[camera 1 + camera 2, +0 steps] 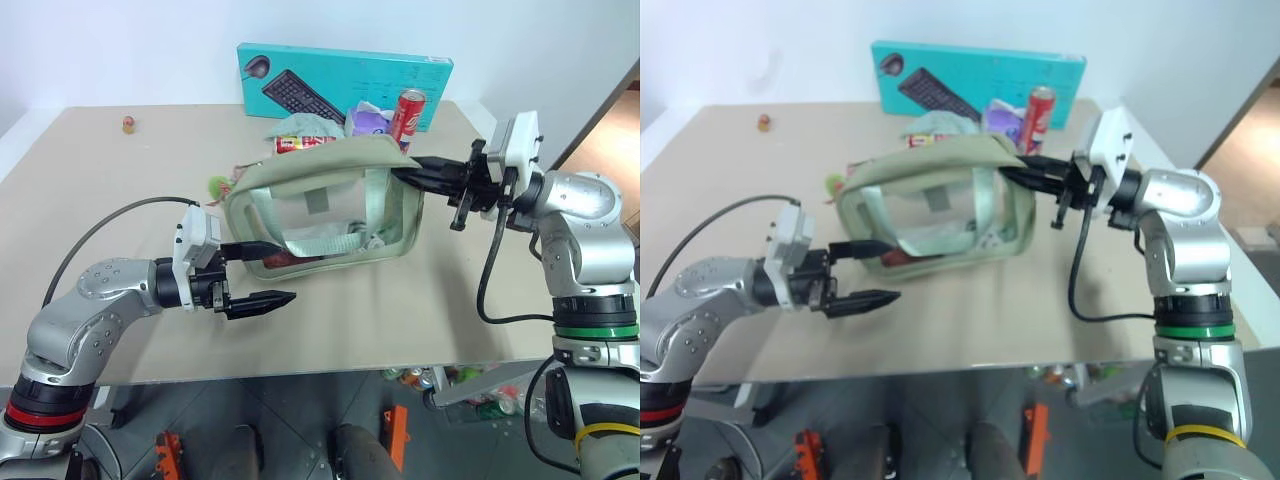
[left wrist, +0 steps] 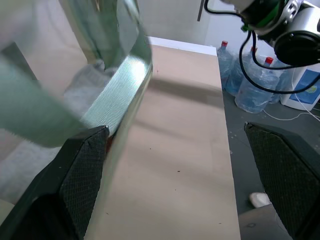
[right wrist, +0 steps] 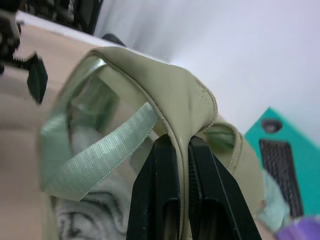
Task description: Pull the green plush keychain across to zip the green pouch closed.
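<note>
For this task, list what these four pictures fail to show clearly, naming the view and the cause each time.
- The green plush keychain: left eye view, partly behind the green pouch; shape unclear.
- The zip slider: too small to find.
- Pouch contents: left wrist view, blurred by closeness.
- The red can: label too small.
- The right gripper pinches the rim, hiding the fabric between.

The green pouch [image 1: 330, 205] is made of matt sage cloth, with clear glossy plastic panels and a ribbed woven strap [image 3: 95, 155]. The table [image 1: 120, 180] is finished in smooth matt beige. The keyboard box [image 1: 340, 80] is printed cardboard, and the can [image 1: 407, 115] is shiny metal.
</note>
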Robot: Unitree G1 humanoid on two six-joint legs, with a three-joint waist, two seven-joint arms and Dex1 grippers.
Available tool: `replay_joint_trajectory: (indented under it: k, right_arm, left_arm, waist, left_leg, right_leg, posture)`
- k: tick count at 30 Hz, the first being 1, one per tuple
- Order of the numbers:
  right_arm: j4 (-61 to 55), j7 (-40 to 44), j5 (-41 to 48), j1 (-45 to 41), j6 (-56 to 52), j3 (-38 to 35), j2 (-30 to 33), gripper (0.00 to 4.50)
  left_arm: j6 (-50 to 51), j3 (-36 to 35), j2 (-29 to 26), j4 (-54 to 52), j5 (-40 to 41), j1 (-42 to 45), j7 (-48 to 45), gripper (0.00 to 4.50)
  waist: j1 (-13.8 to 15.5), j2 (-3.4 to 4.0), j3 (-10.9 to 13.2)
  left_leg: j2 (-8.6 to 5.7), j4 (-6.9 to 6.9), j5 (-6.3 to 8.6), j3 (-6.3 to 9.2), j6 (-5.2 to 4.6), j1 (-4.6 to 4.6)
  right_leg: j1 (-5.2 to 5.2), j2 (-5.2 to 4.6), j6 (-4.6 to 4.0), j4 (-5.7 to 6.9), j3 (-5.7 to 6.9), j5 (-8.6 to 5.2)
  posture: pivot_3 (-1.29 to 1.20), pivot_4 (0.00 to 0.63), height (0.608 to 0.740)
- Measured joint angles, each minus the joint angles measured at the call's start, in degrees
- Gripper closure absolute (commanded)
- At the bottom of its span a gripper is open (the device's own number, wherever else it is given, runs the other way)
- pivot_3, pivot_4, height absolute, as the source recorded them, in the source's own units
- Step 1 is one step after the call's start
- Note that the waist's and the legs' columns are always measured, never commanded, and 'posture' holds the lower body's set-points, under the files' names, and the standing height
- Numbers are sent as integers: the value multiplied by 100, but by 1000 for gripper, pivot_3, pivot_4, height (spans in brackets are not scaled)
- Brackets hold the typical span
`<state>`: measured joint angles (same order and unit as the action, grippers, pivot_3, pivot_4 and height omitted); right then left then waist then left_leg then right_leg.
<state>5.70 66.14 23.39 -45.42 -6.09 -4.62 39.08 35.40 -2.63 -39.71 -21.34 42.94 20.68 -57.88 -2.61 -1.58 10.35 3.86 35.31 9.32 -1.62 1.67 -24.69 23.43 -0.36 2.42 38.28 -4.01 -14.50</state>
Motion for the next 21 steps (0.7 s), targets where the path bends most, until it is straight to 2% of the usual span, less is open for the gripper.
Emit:
replay_joint_trajectory:
  k: [21]
  right_arm:
    - [89,16,-73,553,168,2,0,4465]
  left_arm:
    - [-15,-16,99,94,5,48,17,0]
  waist:
    - [2,0,0]
  left_leg:
    - [0,1,0,1,0,1]
  right_leg:
    - [-1,0,1,0,1,0]
  posture:
    - [0,150,740]
